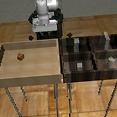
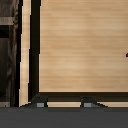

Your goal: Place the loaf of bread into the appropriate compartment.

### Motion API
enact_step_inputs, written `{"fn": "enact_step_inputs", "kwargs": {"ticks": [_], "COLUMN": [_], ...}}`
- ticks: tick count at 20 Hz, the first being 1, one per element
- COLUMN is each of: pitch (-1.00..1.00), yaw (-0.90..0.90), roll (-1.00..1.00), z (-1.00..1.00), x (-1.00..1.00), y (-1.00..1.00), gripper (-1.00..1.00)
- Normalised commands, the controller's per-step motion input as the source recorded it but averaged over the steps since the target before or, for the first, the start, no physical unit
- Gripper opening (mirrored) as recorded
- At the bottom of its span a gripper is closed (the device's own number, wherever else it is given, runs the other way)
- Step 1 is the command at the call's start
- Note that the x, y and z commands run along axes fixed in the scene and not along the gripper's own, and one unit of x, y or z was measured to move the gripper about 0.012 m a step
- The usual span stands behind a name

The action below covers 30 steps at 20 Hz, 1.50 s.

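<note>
Exterior view: I see arm [image 1: 45, 13] upright behind pale wooden tray [image 1: 5, 73]. Loaf of bread [image 1: 20, 56] lies on tray floor, toward exterior view's left, well apart from arm. Dark divided bin [image 1: 90, 54] sits just beside tray on exterior view's right, small grey-white blocks [image 1: 79, 66] inside.

Wrist view: pale tray floor fills frame. Pincer [image 2: 63, 102] fingertips [image 2: 40, 102] spread wide, holding nothing. Only a sliver of loaf visible here, at right edge.
</note>
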Motion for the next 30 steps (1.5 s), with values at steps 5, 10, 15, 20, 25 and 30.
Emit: {"fn": "enact_step_inputs", "kwargs": {"ticks": [5,10,15,20,25,30], "pitch": [0.0,0.0,0.0,0.0,0.0,0.0], "yaw": [0.0,0.0,0.0,0.0,0.0,0.0], "roll": [0.0,0.0,0.0,0.0,0.0,0.0], "z": [0.0,0.0,0.0,0.0,0.0,0.0], "x": [0.0,0.0,0.0,0.0,0.0,0.8], "y": [0.0,-0.8,-1.0,-1.0,-0.8,0.0], "gripper": [1.0,1.0,1.0,1.0,1.0,1.0]}}
